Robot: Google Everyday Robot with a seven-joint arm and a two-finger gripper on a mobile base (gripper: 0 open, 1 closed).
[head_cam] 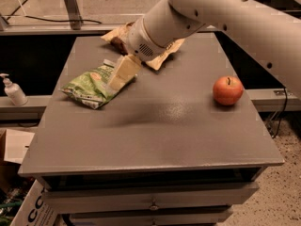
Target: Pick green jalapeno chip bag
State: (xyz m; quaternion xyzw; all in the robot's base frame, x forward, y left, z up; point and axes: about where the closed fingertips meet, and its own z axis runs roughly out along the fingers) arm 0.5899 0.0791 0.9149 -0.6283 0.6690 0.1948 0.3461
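We see the gripper [116,79] at the end of the white arm [211,13], which reaches in from the upper right and slants down to the left across the back of the grey table [164,126]. Its cream-coloured end points down and to the left and lies over the right end of the green bag [87,86]. From this view it reads as one pale wedge, so we cannot tell whether it is released or clenched, nor whether it touches the bag or hangs just above it. Nothing is lifted in it. The green bag lies flat on the left part of the table, near the left edge, with its long side running from upper right to lower left. Behind it, at the back edge, a brown bag [162,58] lies partly hidden by the wrist of the arm. A red apple [228,90] stands on the right part of the table, well apart from both bags. A pump bottle [13,91] stands on a ledge off the table's left side.
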